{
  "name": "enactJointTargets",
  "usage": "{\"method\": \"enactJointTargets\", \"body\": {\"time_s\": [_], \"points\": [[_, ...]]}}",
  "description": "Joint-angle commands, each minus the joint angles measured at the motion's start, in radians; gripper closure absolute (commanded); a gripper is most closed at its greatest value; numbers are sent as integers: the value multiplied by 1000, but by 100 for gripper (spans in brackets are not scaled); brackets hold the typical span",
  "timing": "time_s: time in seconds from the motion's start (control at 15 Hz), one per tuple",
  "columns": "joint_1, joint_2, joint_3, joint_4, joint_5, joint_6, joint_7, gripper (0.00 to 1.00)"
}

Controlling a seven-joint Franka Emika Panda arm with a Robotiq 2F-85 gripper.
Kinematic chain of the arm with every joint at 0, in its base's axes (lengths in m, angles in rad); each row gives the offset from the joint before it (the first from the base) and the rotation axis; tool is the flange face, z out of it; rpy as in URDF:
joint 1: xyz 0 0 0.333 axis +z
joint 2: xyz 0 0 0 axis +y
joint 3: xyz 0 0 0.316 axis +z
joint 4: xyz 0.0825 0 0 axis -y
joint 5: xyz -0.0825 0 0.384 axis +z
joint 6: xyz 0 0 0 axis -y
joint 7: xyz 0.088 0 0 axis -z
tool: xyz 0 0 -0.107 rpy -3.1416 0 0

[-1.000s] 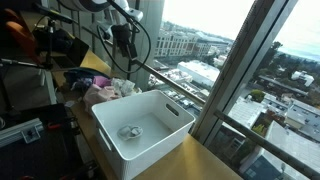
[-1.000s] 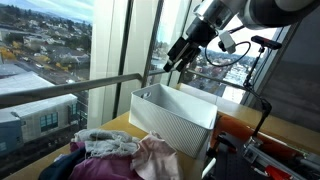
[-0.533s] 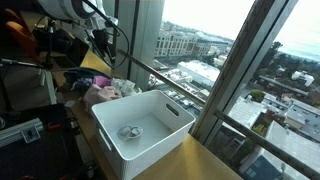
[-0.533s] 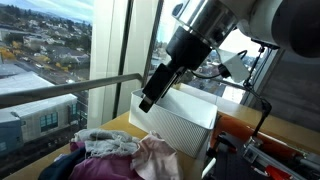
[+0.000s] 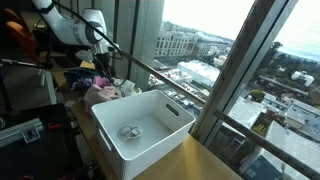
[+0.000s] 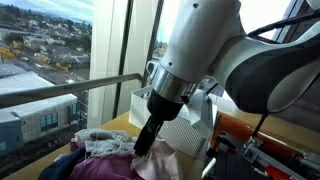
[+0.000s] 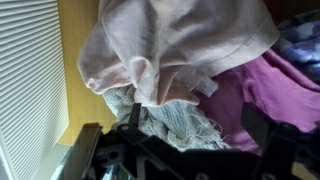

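Claw (image 7: 195, 135) spread wide, empty, hovering over clothes heap (image 6: 108, 146); pink cloth (image 7: 170, 50) at 12 o'clock in wrist view. Nothing gripped yet. White bin (image 5: 140, 152) at 5 o'clock of heap, holding small item (image 5: 130, 131).

A white rectangular plastic bin with ribbed walls (image 5: 160, 138) stands on the light wooden desk (image 5: 195, 160) near the dark slanting window frame (image 5: 235, 70), a small round shiny object (image 5: 130, 131) lies on its floor, and grey city buildings (image 5: 195, 72) show outside the glass
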Motion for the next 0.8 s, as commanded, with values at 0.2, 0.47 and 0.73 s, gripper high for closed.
{"method": "enactJointTargets", "body": {"time_s": [0.2, 0.47, 0.73], "points": [[44, 110, -116, 32, -28, -87, -72, 0], [32, 141, -99, 42, 11, -145, -121, 25], [9, 134, -90, 52, 51, -175, -168, 51]]}}
